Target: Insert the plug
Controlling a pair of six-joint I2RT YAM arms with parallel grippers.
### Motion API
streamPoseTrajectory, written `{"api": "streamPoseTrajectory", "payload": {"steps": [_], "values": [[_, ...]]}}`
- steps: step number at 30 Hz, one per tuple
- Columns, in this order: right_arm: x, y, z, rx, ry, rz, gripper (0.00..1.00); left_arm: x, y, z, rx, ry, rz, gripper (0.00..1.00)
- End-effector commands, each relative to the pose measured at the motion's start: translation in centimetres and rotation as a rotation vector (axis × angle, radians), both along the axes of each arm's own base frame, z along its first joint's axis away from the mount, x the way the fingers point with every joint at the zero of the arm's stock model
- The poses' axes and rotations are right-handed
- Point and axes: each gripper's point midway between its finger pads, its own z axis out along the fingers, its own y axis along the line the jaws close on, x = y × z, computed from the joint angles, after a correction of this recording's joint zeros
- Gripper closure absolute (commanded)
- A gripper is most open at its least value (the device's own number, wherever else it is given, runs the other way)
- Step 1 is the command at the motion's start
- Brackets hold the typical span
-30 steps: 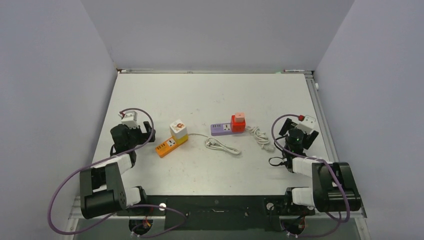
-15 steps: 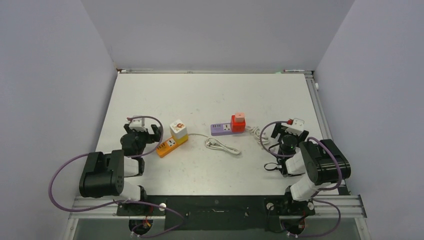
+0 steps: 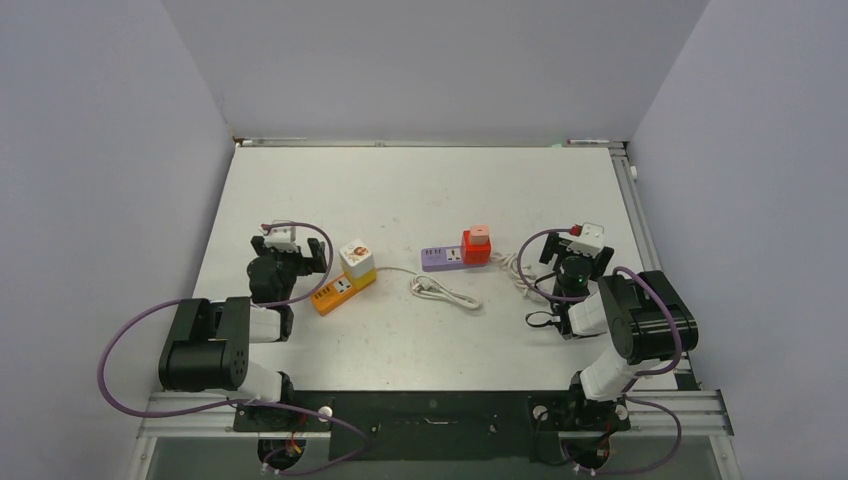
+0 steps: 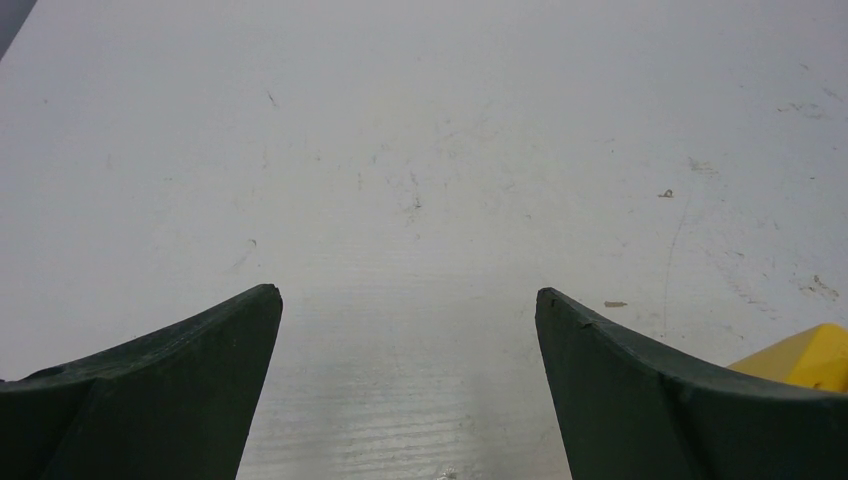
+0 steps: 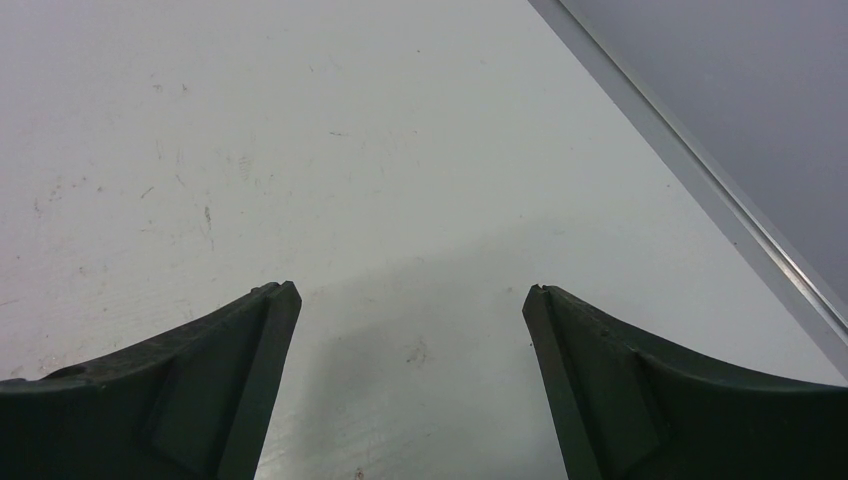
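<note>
An orange power strip (image 3: pixel 340 288) lies left of centre with a white and yellow adapter cube (image 3: pixel 356 258) on it. A purple power strip (image 3: pixel 443 259) with a red adapter (image 3: pixel 477 244) lies at centre. A loose white plug (image 3: pixel 428 288) on its cord lies between them. My left gripper (image 3: pixel 290 252) is open and empty, just left of the orange strip; in the left wrist view (image 4: pixel 408 295) only bare table lies between its jaws, with a yellow corner (image 4: pixel 812 356) at the right. My right gripper (image 3: pixel 576 250) is open and empty, right of a coiled white cord (image 3: pixel 517 270); it also shows in the right wrist view (image 5: pixel 410 290).
The white table (image 3: pixel 420 190) is enclosed by grey walls. A metal rail (image 5: pixel 700 165) runs along its right edge, close to my right gripper. Purple cables (image 3: pixel 150 350) loop round both arms.
Both arms have swung slightly inward. My left gripper moved mostly toward the far wall, and so did my right gripper. Both stay open; the strips and the plug have not moved.
</note>
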Motion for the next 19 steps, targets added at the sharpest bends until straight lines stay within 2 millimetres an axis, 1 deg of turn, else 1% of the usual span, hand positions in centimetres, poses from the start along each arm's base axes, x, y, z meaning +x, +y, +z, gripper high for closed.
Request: {"api": "streamPoseTrajectory", "payload": {"steps": [1, 19], "values": [[0.2, -0.02, 1.19, 0.006, -0.05, 0.006, 0.1, 0.57, 0.44, 1.36, 0.012, -0.049, 0.017, 0.04], [0.17, -0.03, 1.16, 0.006, -0.049, 0.006, 0.1, 0.62, 0.45, 1.34, 0.016, -0.047, 0.02, 0.04]]}}
